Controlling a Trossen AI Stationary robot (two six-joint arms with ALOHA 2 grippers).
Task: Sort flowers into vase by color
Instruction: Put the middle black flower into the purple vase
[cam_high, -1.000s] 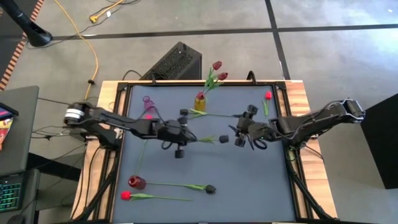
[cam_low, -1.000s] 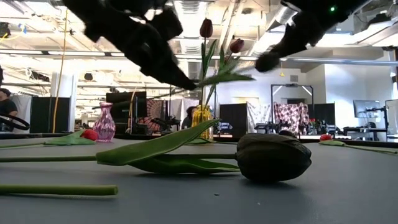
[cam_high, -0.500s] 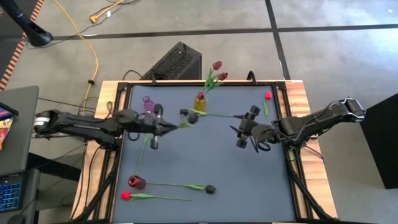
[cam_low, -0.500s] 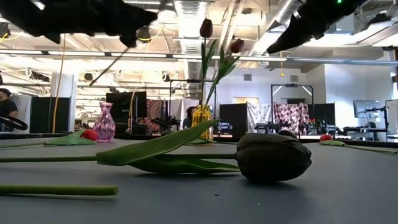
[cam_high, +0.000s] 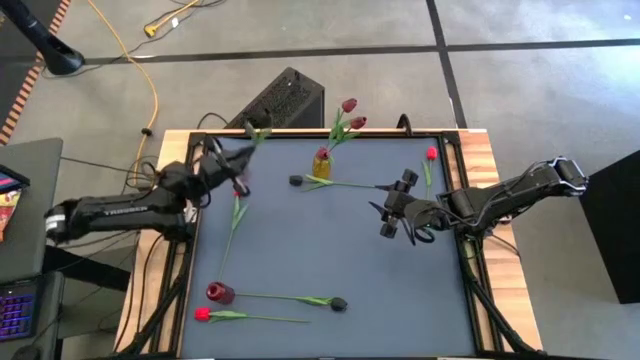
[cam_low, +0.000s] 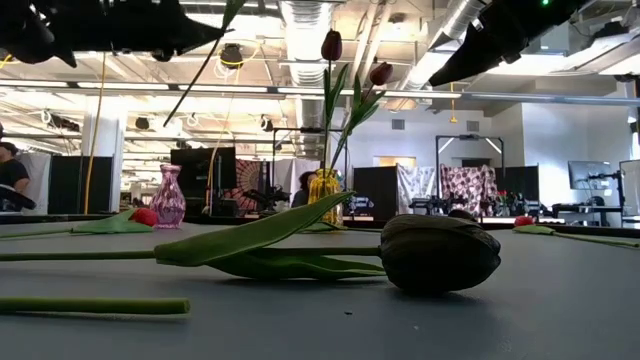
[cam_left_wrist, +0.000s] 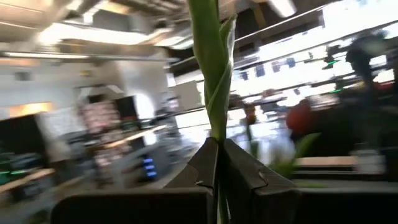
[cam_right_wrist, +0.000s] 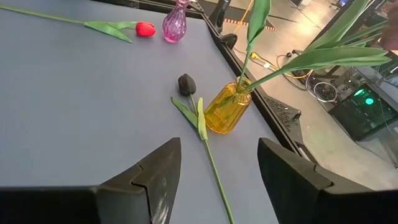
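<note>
My left gripper (cam_high: 238, 158) is over the far left of the table, by the pink vase (cam_right_wrist: 175, 25), shut on a green tulip stem (cam_high: 258, 133). The flower's head does not show. My right gripper (cam_high: 386, 216) hovers open right of the middle, holding nothing. A yellow vase (cam_high: 322, 163) holds two maroon tulips (cam_high: 348, 105). A near-black tulip (cam_high: 296, 181) lies on the mat beside it. A red tulip (cam_right_wrist: 144, 28) lies with its head by the pink vase. Another red one (cam_high: 431, 153) lies at the far right. My left gripper pinches the green stem (cam_left_wrist: 217, 134) between its two fingers, where a leaf wraps it. The fingers point toward the table's far edge and a little upward. The flower is lifted clear. It slants in the low view, with its lower end (cam_low: 168, 120) below the gripper.
At the near left are a dark red vase (cam_high: 219, 292), a dark-headed tulip (cam_high: 338, 303) and a red tulip (cam_high: 202, 314). A black box (cam_high: 285, 100) stands beyond the far edge. The mat's middle (cam_high: 320, 250) is bare.
My left gripper has drawn back from the table's middle toward the far left corner and has risen. It has tipped from pointing down to pointing slightly up. It carried the flower away from the right gripper, and the stem now slants upward.
</note>
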